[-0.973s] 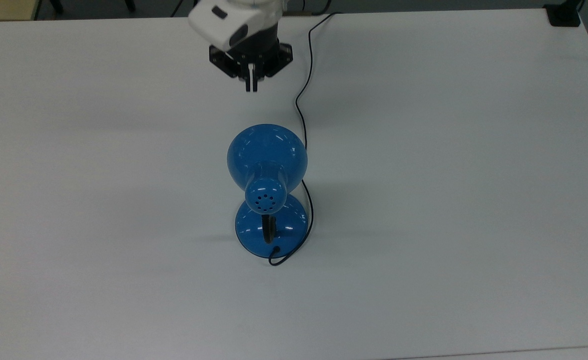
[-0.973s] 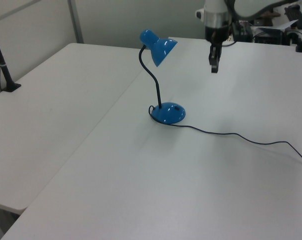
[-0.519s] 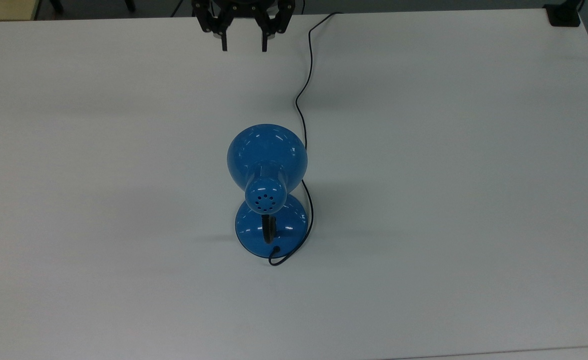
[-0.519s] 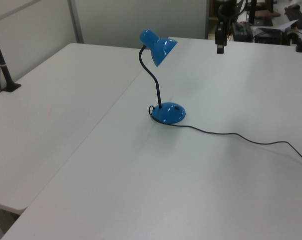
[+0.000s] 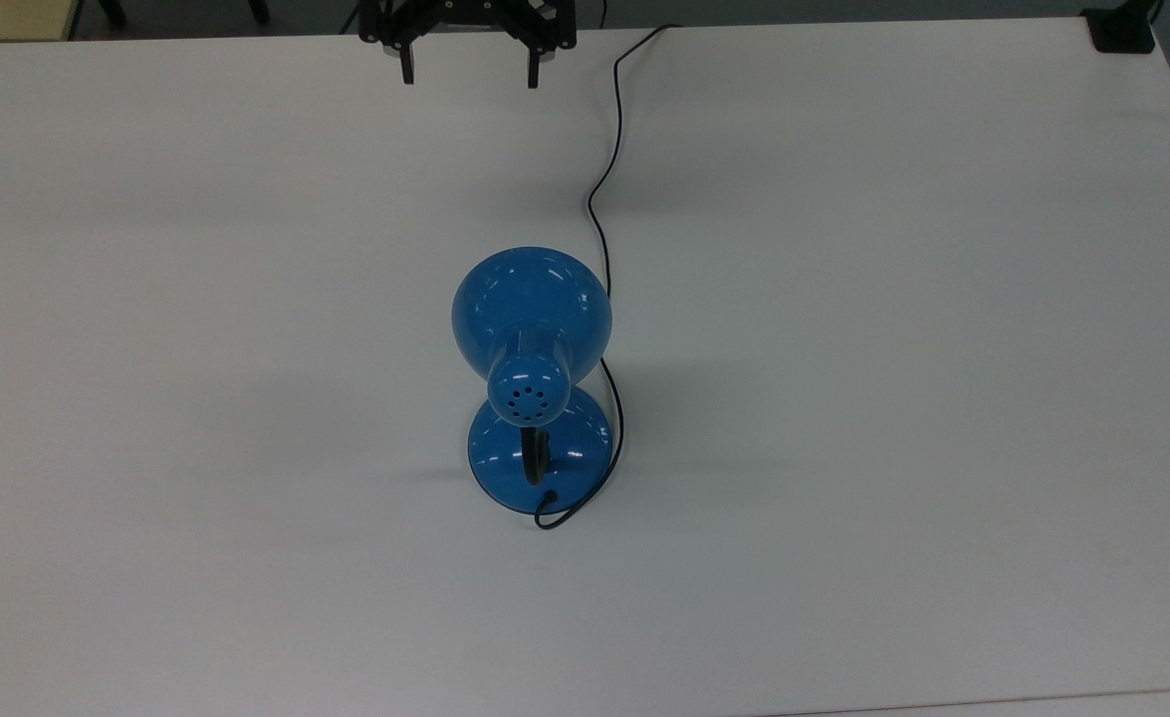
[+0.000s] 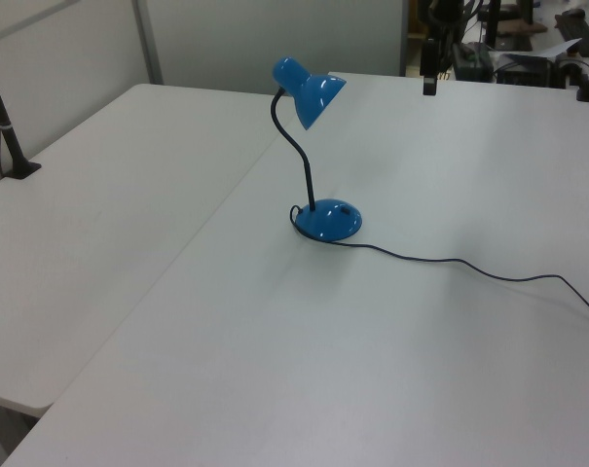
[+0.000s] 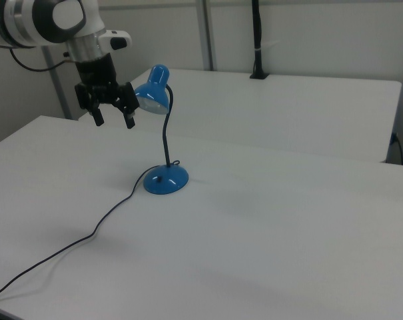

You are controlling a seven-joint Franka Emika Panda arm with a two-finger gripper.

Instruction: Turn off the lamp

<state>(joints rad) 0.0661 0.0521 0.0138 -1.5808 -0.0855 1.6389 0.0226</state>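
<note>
Top view, item one: the gripper (image 5: 467, 68), at the far edge of the surface (image 5: 893, 398), fingers spread wide apart, holding nothing. I see it raised well above the surface in the right view (image 7: 112, 117).

Item two: the lamp (image 5: 532, 344), standing upright mid-surface, well apart from the gripper and nearer to the camera in the top view. Its shade (image 5: 531, 304) points toward the gripper; its round base (image 5: 541, 460) sits on the near side, behind the shade. I cannot make out a switch on the base or cord.

Item three: the cord (image 5: 606, 179), trailing from the base along the top view's right of the lamp to the far edge.

Relation that matters: I judge the base lies beyond the shade from the gripper, so any reach must pass beside or over the shade. The top view's left side offers open room, free of cord.
</note>
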